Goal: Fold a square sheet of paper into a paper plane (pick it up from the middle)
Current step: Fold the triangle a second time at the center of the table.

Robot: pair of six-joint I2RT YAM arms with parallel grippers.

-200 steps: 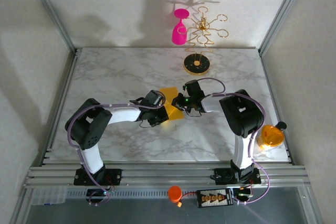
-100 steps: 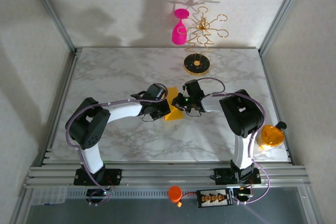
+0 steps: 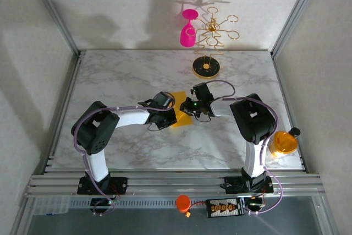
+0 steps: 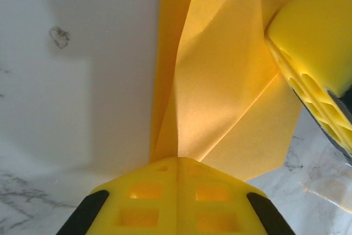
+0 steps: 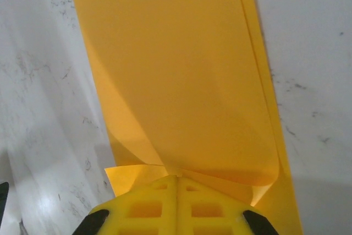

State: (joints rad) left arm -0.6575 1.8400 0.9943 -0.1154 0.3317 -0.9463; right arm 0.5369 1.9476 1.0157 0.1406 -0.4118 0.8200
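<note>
Orange-yellow square sheet of paper (image 3: 181,118), partly folded and creased, at mid-bench (image 3: 121,75) between the two arms. Left tool (image 4: 177,162) pressed together, pinching one edge of the sheet. Right tool (image 5: 177,179) likewise clamped on the opposite edge. Gold stand (image 3: 207,67) and pink wine glass (image 3: 188,31) well apart, at far edge.
</note>
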